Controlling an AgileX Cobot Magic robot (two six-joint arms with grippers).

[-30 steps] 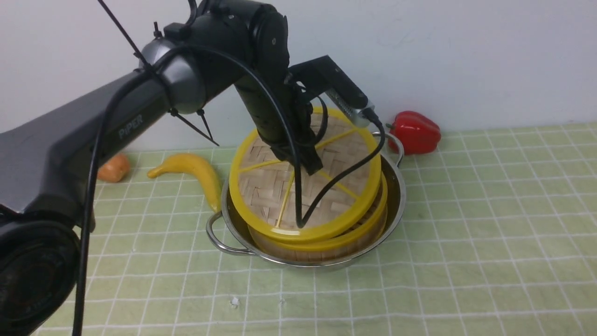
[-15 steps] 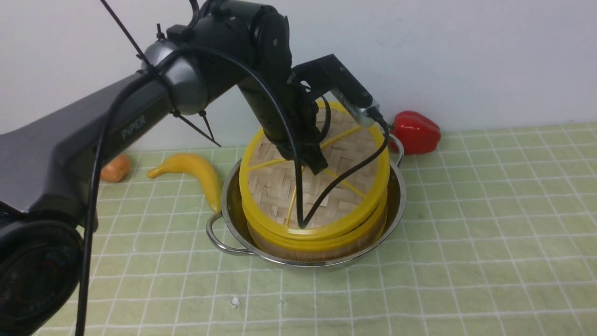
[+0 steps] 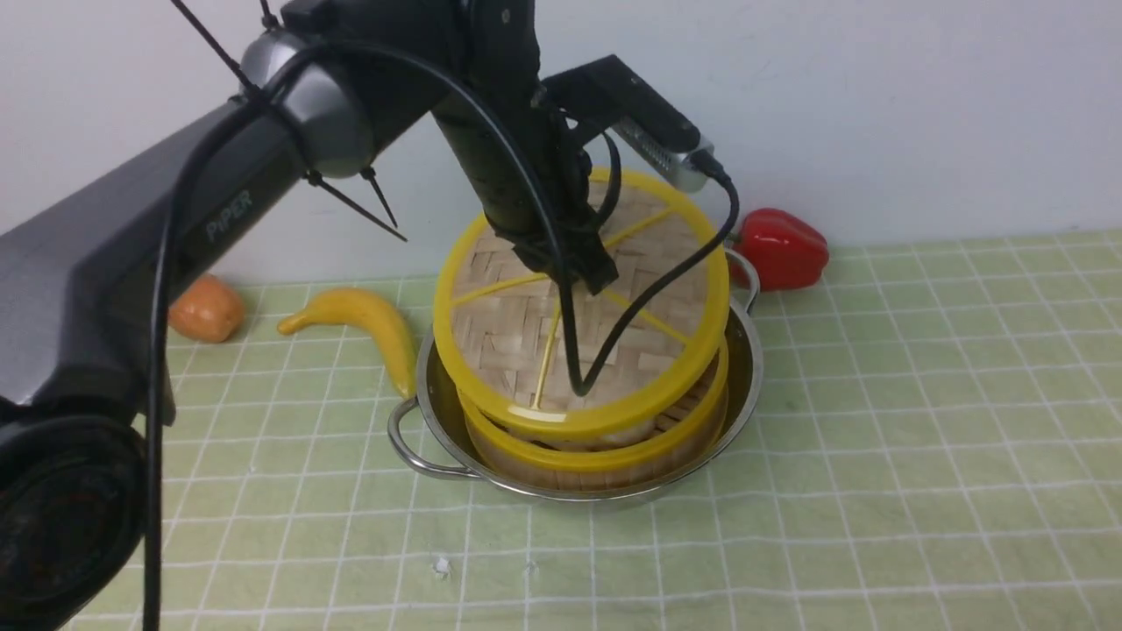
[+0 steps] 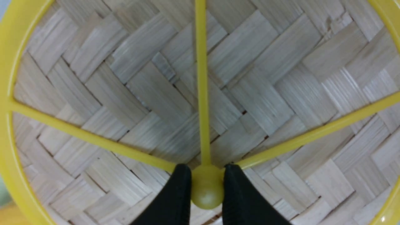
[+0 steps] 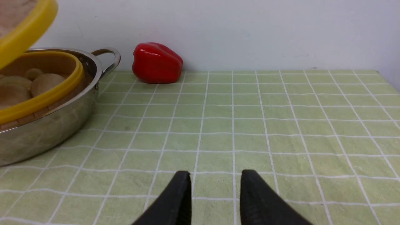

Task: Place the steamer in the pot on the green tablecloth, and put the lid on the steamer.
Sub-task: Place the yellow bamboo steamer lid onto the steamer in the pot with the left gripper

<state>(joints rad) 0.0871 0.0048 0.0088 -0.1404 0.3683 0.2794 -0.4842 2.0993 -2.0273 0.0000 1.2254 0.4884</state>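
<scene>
The steamer sits inside the steel pot on the green tablecloth. My left gripper is shut on the yellow centre knob of the lid. It holds the lid tilted just above the steamer, with a gap at the front. The left wrist view shows both fingers clamping the knob on the woven lid. The right wrist view shows the lid's edge, the steamer with buns, and the pot. My right gripper is open and empty, well above the cloth.
A red pepper lies by the wall behind the pot's right handle. A banana lies just left of the pot, and an orange fruit further left. The white wall runs close behind them.
The left gripper first moved the lid right and down, close over the steamer. It has since lifted the lid a little, opening a gap at the front.
</scene>
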